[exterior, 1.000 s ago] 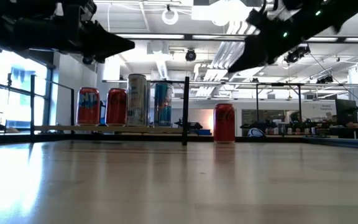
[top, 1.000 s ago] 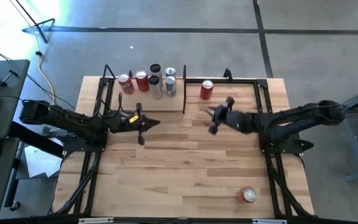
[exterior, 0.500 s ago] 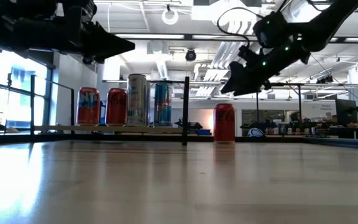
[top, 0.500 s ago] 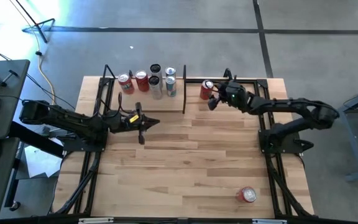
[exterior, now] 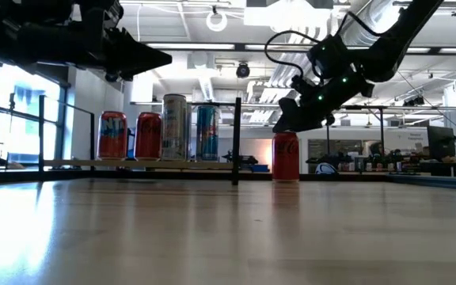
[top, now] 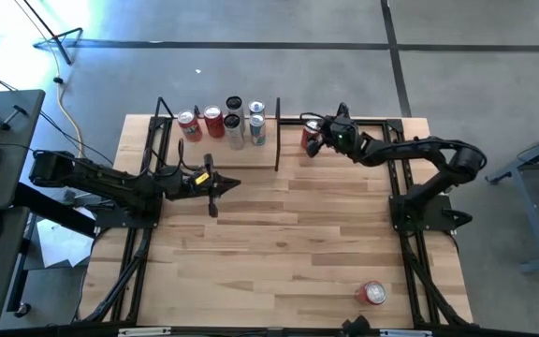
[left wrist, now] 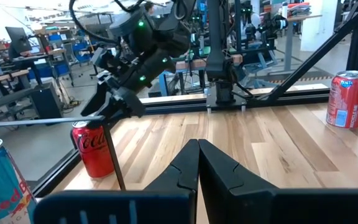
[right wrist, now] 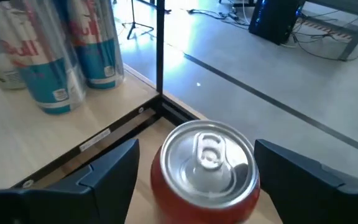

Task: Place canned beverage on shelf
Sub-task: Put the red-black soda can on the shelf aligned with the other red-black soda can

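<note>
1. Overhead: I see my right gripper (top: 318, 140) spread wide above the red can (top: 310, 137), which stands just outside the shelf (top: 223, 150), beside its end panel (top: 277, 134). The left gripper (top: 215, 183), pressed shut, waits in front of the shelf; the right arm is clearly nearer.
2. Table level: the can (exterior: 285, 157) stands upright and the gripper (exterior: 290, 120) hangs just above its top, probably not touching.
3. Left wrist: can (left wrist: 95, 149) upright under the other arm.
4. Right wrist: the lid (right wrist: 207, 155) sits between my fingers (right wrist: 107, 171), so I'd drop straight down.
</note>
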